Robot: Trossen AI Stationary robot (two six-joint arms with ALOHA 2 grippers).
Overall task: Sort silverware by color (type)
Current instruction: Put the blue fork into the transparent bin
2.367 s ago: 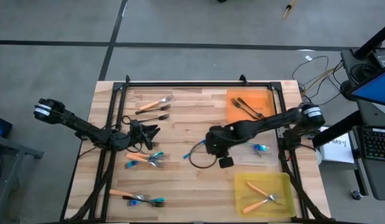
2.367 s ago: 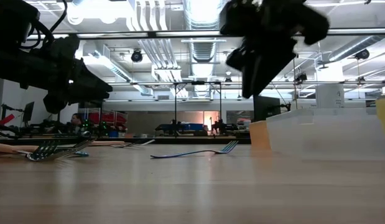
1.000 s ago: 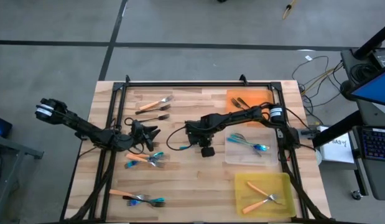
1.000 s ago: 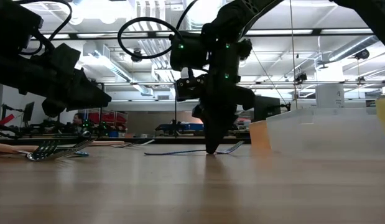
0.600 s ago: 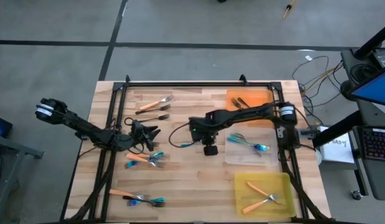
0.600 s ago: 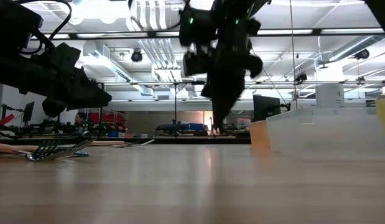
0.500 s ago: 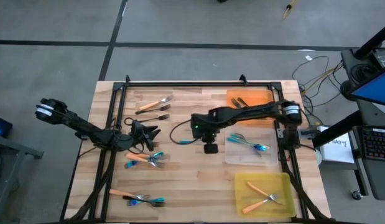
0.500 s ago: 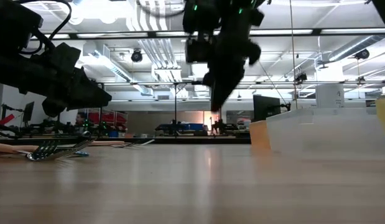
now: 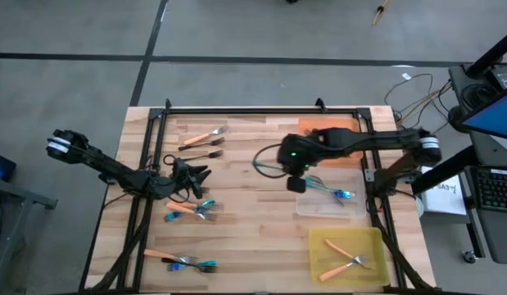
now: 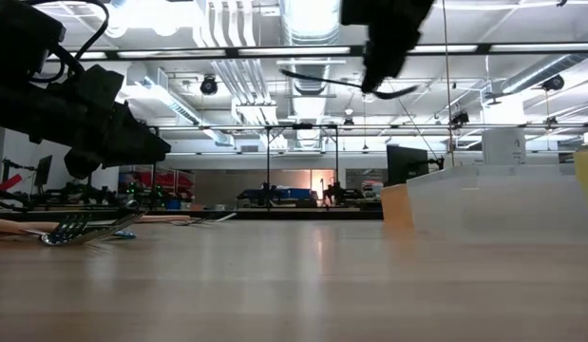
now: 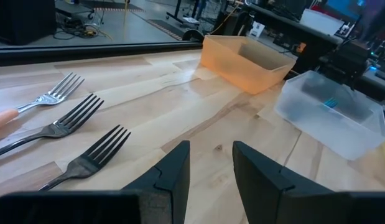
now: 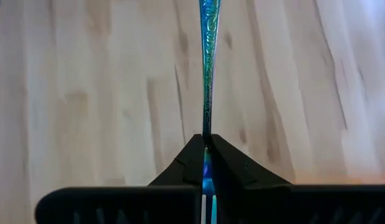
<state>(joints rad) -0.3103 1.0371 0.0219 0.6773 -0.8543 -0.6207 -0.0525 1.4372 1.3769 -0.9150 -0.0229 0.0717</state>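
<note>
Aloft: right end effector [image 12: 206,148] clamps blue-handled fork [image 12: 208,59] above surface [image 9: 245,238], near clear tray [image 9: 327,205]. Left end effector [image 11: 209,163] parted, empty, beside dark forks [image 11: 74,121].

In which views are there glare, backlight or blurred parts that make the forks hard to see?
Low view: bright ceiling lights leave the right gripper and its blue fork as dark silhouettes. Right wrist view: the same fork is sharp near the fingers. Left wrist view: the clear tray looks hazy, while the nearby dark forks are clear.
</note>
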